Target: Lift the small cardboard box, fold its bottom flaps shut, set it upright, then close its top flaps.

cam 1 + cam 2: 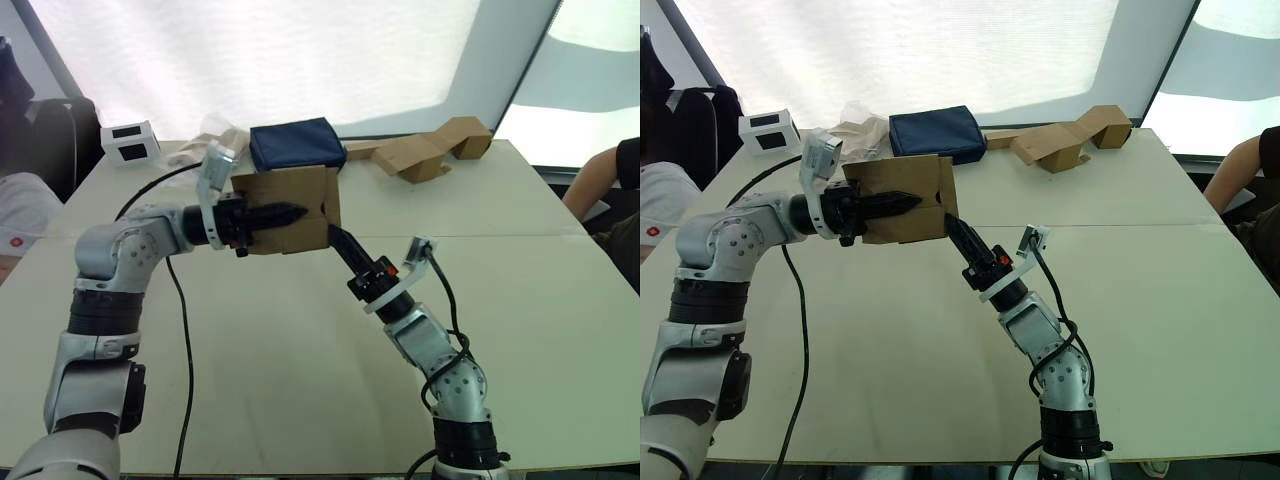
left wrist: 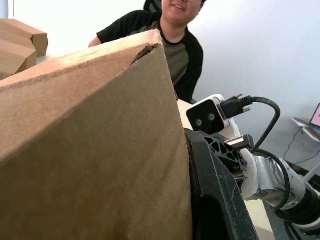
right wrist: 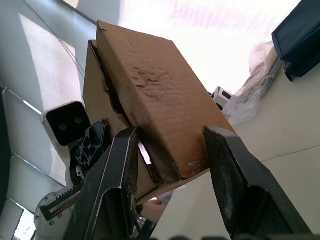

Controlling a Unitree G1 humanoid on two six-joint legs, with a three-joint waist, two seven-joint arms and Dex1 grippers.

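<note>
The small cardboard box [image 1: 290, 210] is held clear of the table [image 1: 520, 330], above its middle part, with the long axis lying roughly level and running from the robot's left to its right. One broad brown face is turned toward the head camera; a seam or flap edge is seen at the right end of that face. The left gripper [image 1: 285, 213] is clamped on the small cardboard box from the left side, one black finger lying flat across the near face and pointing right. In the left wrist view the cardboard wall is pressed directly against a black finger [image 2: 215, 200]. The right gripper [image 3: 172, 175] is raised from below toward the lower right corner of the box, its fingers part open on either side of the lower edge; whether cardboard is touched there cannot be told. Beyond the box, near the far edge of the table, a dark blue pouch [image 1: 295, 143] is seen, with larger folded cardboard pieces [image 1: 430, 150] to its right and a white box with black panels [image 1: 130, 141] at the far left corner. The near half of the table is left as open room. A person [image 2: 170, 50] is seated at the right side.
</note>
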